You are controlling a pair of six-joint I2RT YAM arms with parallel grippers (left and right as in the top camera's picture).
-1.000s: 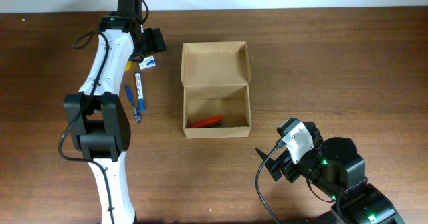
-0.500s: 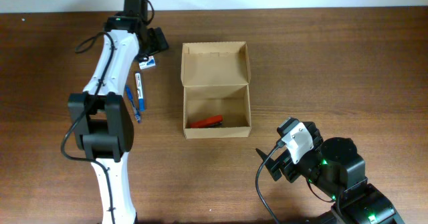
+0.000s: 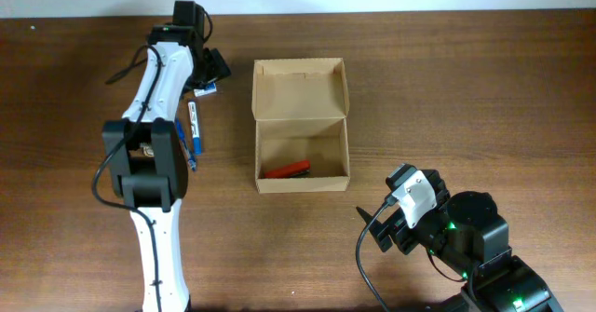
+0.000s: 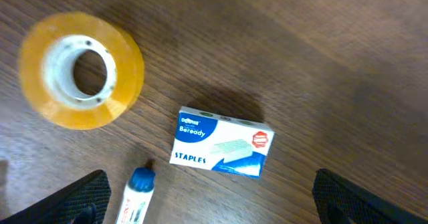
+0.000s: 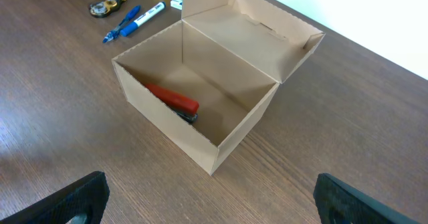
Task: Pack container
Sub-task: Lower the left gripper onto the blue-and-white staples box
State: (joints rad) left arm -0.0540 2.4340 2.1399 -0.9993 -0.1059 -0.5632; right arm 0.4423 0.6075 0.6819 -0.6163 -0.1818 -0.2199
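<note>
The container (image 3: 301, 126) is open from above, its lid (image 3: 300, 88) tipped back on the far side; a red stapler (image 3: 287, 170) lies along the near wall inside. Left of it, a marker (image 3: 193, 121) and a blue pen (image 3: 186, 149) lie side by side. The left gripper (image 4: 214, 196) hangs wide apart over the staples box (image 4: 222, 144), with bare wood either side of the box and the tape roll (image 4: 80, 70) close beside it

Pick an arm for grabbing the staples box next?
Left, most likely. Its open pincer hovers directly over the staples box beside the tape roll; the right pincer sits to the right of the container.
</note>
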